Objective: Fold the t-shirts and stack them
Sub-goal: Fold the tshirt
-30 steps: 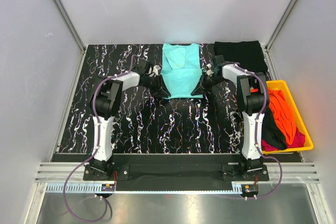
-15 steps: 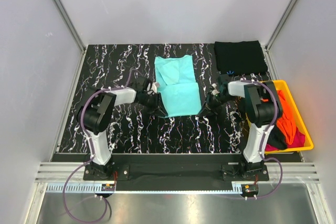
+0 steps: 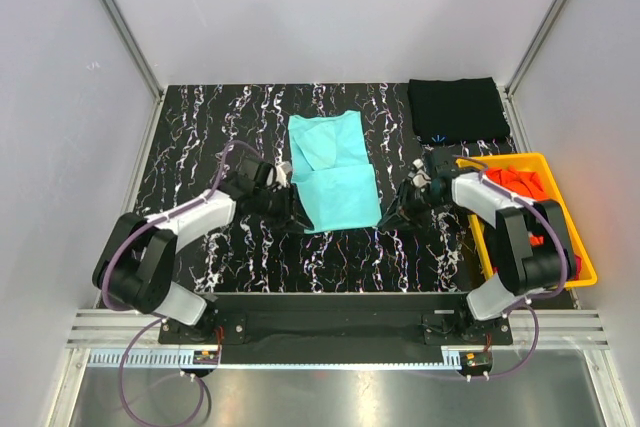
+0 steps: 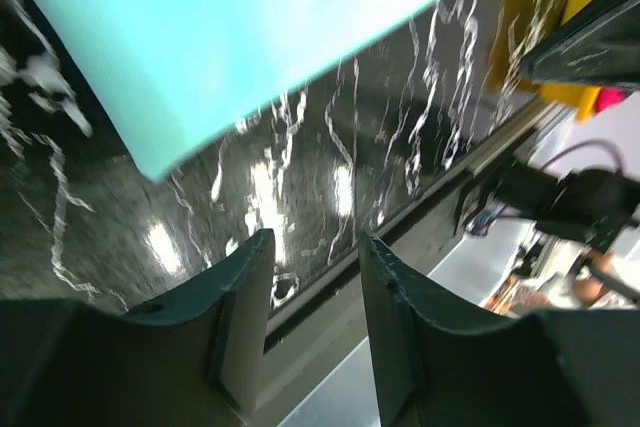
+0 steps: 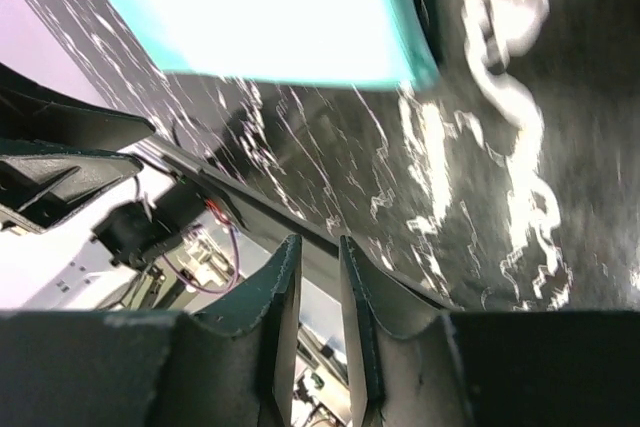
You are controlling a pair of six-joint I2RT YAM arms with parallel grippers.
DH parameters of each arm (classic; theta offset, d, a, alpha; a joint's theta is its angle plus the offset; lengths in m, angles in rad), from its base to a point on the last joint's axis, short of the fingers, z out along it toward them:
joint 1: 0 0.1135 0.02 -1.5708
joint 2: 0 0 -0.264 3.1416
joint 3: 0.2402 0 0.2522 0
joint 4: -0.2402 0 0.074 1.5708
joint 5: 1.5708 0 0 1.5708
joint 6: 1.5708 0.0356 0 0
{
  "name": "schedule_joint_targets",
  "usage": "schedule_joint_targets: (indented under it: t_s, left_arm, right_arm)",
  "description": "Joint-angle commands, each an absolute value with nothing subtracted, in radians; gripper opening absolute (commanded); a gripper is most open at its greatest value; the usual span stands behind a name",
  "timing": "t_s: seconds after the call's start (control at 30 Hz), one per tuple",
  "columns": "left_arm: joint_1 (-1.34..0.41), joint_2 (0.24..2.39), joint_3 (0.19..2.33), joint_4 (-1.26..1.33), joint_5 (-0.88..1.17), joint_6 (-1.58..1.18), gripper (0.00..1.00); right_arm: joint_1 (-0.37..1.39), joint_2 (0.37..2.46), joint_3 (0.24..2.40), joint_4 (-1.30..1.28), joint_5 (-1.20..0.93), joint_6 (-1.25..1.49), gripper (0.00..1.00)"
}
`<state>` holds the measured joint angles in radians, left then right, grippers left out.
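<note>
The light teal t-shirt (image 3: 333,175) lay flat at mid-counter, its long axis running far to near and leaning slightly left at the far end, where a folded layer sat on top. The left hand (image 3: 288,213) stood by its near-left corner, fingers apart and empty. The right hand (image 3: 398,217), by the near-right corner, was narrowly parted and empty. A folded black t-shirt (image 3: 455,110) occupied the far-right corner, and an orange t-shirt (image 3: 510,177) lay in the yellow bin (image 3: 520,156). The counter (image 3: 200,137) was black with white veins, enclosed by pale grey walls (image 3: 320,7).
</note>
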<state>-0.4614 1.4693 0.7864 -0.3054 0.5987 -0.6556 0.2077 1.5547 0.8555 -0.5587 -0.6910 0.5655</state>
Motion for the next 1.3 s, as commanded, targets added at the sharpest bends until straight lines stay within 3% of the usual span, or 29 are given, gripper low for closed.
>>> schedule_joint_targets:
  t_s: [0.0,0.47,0.93,1.27]
  left_arm:
    - [-0.405,1.511,0.844,-0.229,0.610,-0.683,0.42]
    - [-0.290,1.920,1.095,0.031,0.730,-0.816,0.35]
    - [-0.201,2.118,1.261,-0.018,0.795,-0.792,0.34]
    - [-0.175,2.132,1.328,-0.112,0.788,-0.703,0.37]
  right_arm:
    - [0.212,1.641,0.980,-0.525,-0.695,0.565,0.29]
    - [0.203,2.060,1.414,-0.525,-0.745,0.564,0.21]
    - [0.137,2.287,1.657,-0.526,-0.776,0.615,0.21]
    - [0.089,2.339,1.717,-0.534,-0.765,0.634,0.23]
